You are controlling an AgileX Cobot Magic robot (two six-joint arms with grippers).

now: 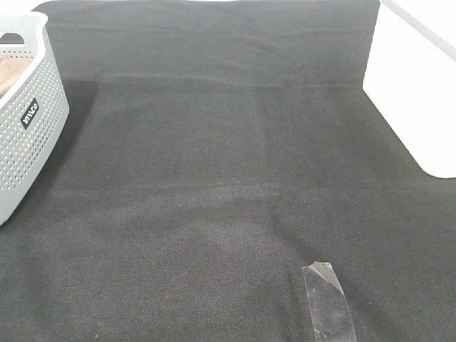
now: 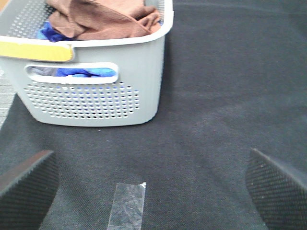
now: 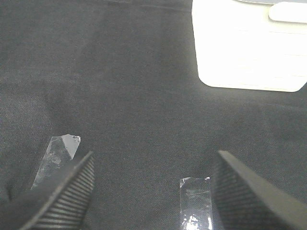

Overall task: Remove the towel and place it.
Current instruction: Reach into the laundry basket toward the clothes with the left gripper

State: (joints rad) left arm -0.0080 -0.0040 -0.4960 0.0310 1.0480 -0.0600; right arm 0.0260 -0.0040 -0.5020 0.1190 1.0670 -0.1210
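Seeing the towel (image 2: pixel 103 19) lying bunched inside the grey basket (image 2: pixel 96 96) at the left edge of the black cloth (image 1: pixel 228 178). Holding nothing in left pincer (image 2: pixel 153 191) and right pincer (image 3: pixel 151 191), the left standing wide open and the right part open above free cloth.

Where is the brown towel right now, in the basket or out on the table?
In the basket: the towel lies bunched inside the grey basket, over blue cloth.
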